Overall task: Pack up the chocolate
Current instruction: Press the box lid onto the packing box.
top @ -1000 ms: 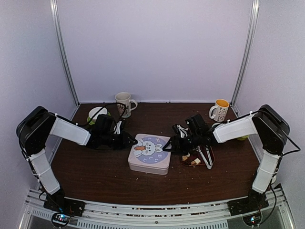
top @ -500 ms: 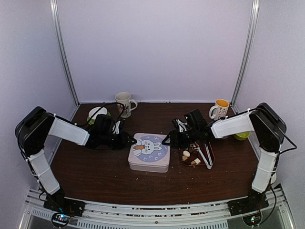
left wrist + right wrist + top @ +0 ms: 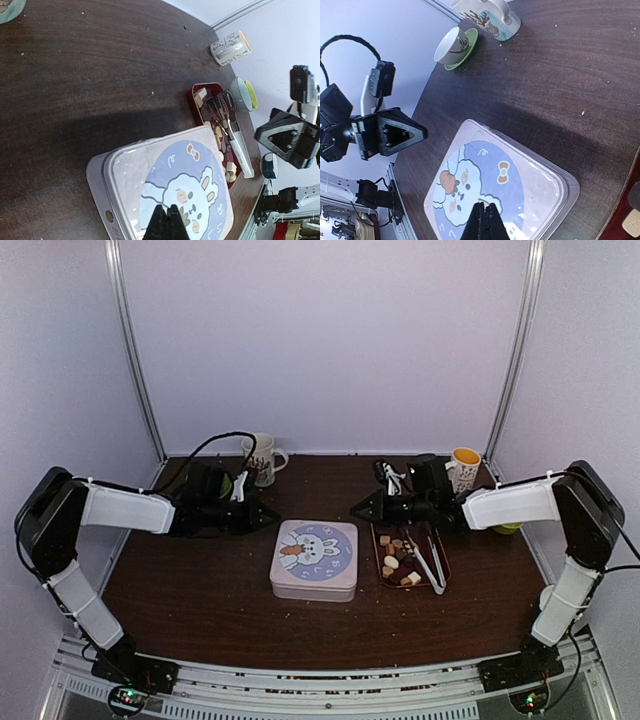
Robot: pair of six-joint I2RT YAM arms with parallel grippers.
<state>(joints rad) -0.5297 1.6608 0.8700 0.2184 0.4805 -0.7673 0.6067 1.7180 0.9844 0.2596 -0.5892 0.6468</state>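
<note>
Tin: a pale lilac rectangular metal tin [image 3: 314, 558] sits on the dark wooden table [image 3: 200, 590] with its rabbit lid on, so packing likely waits on opening it.
Chocolate: brown, tan and white bites [image 3: 392, 561] lie on the dark red rectangular tray [image 3: 191, 99] just right of the tin, with metal tongs [image 3: 432, 562] among them.
Claws: the left claw [image 3: 276, 518] and right claw [image 3: 354, 513], both pressed together and empty, hover beyond the tin's far corners.

Light: bright, even, overhead.
Shadow: soft band across dark brown wooden table [image 3: 60, 130].
Glare: pale bunny-printed metal tin lid [image 3: 125, 165], 7 o'clock.
Edges: wrist views bowed.
</note>
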